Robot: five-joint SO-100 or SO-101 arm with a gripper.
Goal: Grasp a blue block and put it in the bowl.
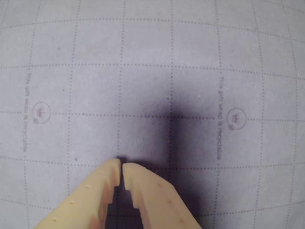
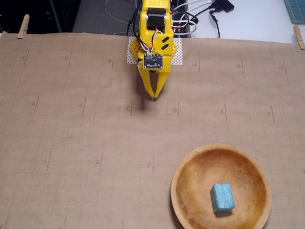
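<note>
While the blue block (image 2: pixel 222 198) rests inside the bowl (image 2: pixel 187 164) near the worktop's front right corner, the end effector (image 2: pixel 155 95) hangs empty and closed near the rear edge.

Hobby desk: clothespinned gift wrap (image 2: pixel 95 133), cables (image 2: pixel 200 14)

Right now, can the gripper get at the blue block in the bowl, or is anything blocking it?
Probably yes. The blue block lies uncovered in the open bowl, and bare paper lies between it and the gripper, which is shut and empty near the arm's base. Whether the arm stretches that far can't be judged.
</note>
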